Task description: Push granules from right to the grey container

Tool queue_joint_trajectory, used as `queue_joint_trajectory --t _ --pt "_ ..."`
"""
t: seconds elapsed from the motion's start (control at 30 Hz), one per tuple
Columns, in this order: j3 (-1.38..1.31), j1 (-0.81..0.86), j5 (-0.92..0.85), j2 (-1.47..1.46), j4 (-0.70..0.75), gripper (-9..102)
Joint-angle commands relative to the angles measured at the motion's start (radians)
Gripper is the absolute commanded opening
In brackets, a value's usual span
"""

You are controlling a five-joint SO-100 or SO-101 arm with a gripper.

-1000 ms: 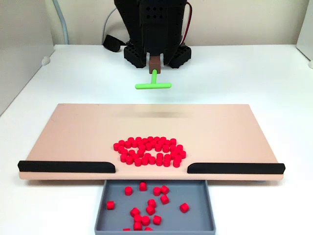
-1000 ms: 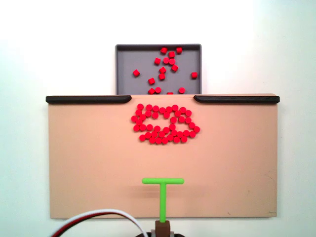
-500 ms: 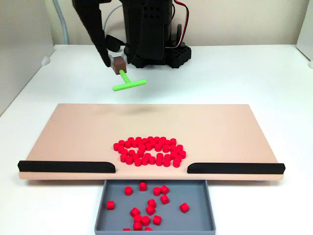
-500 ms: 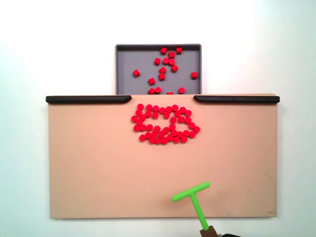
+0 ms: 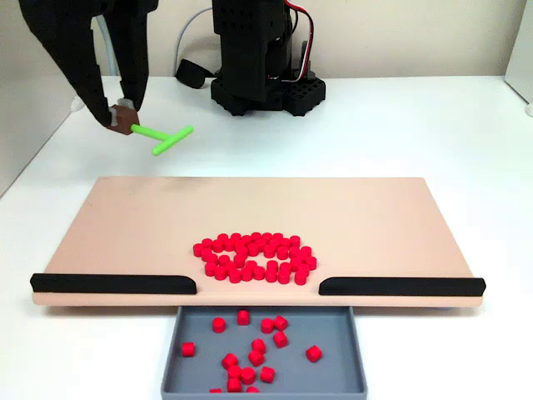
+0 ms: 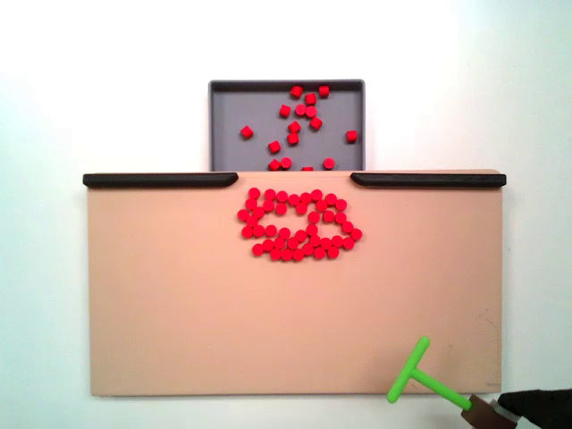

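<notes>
In a fixed view the grey container point(image 5: 358, 350) is sitting nearest, at 6 o'clock, its front edge cut off, with some granules point(image 5: 250, 346) inside. More are lying bunched on the tan board point(image 5: 125, 225) by the gap between two black strips point(image 5: 112, 284). Far off at 10 o'clock, the gripper point(image 5: 122, 117) is pinching a green T-stick point(image 5: 162, 137) by its brown block.

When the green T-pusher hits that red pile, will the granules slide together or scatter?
Probably they scatter somewhat: the granules are many small loose cylinders lying flat on the smooth tan board. They look light, so should slide easily. The ones in the grey container lie spread apart, suggesting they tumble.
</notes>
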Motion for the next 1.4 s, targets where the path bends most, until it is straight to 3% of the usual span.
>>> queue_joint_trajectory --t 0.0,0.17,0.4,0.97,1.37 --pt "-0.097 0.0 -0.167 -0.031 0.005 0" --pt "-0.195 -0.003 -0.342 -0.115 0.005 0" --pt "-0.331 -0.021 -0.453 -0.244 -0.005 0" --pt "-0.534 -0.086 -0.512 -0.453 -0.008 0" --pt "-0.537 -0.117 -0.508 -0.479 -0.008 0"
